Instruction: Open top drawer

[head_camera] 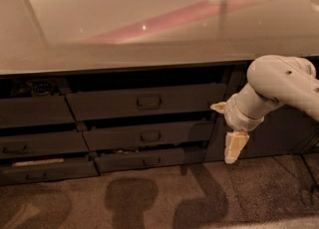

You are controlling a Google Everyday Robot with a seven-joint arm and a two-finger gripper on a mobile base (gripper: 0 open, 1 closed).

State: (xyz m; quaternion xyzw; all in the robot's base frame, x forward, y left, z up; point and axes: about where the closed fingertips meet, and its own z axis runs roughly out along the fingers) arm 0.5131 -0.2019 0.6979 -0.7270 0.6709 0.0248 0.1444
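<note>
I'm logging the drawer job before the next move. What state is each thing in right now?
top drawer: seems slightly ajar, dark gap above its front, nothing on its handle.
middle drawer: seems slightly ajar.
bottom drawer: seems slightly ajar.
gripper: points down, right of the drawer stack, apart from every handle.
</note>
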